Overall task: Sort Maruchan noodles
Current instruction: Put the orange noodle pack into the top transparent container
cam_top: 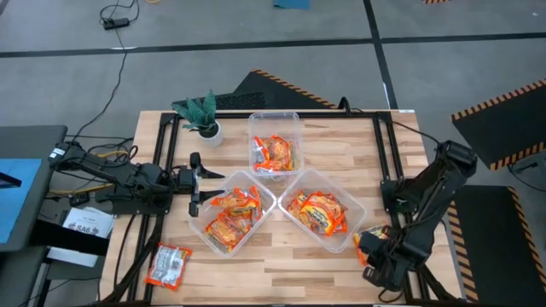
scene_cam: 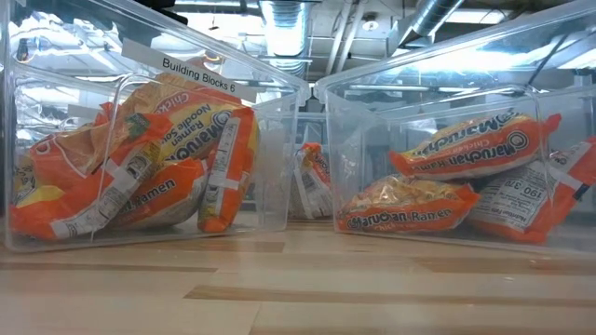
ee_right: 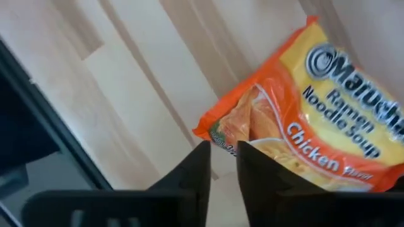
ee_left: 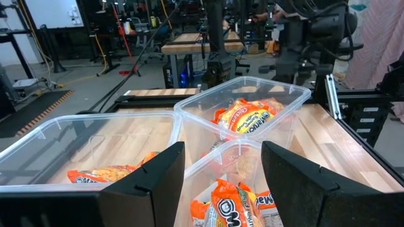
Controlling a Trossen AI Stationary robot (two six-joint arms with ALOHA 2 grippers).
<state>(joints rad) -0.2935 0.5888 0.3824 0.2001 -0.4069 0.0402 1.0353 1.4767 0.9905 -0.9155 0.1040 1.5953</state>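
Orange Maruchan noodle packets lie in three clear tubs: a left tub [cam_top: 230, 213], a right tub [cam_top: 322, 211] and a far tub [cam_top: 275, 145]. One packet [cam_top: 168, 264] lies flat on the table at the near left. Another packet [cam_top: 373, 234] lies at the near right, and my right gripper [cam_top: 372, 254] is slightly open above it. My left gripper [cam_top: 196, 182] is open and empty, level, just left of the left tub. In the left wrist view its fingers stand on either side of that tub's corner [ee_left: 221, 157]. The low view shows neither gripper. My right gripper is above the packet's crimped end edge [ee_right: 222, 140], near a corner, with nothing between its two fingers [ee_right: 201, 165]. The fingers point nearly straight down at the table's near right side. The rest of the packet [ee_right: 315, 120] stretches away from the fingers over the wooden table top, printed face up.
A small green potted plant [cam_top: 203, 115] stands at the far left of the table. Black frame rails [cam_top: 162, 153] run along the table's left and right sides. Bare wood shows along the near edge between the two loose packets.
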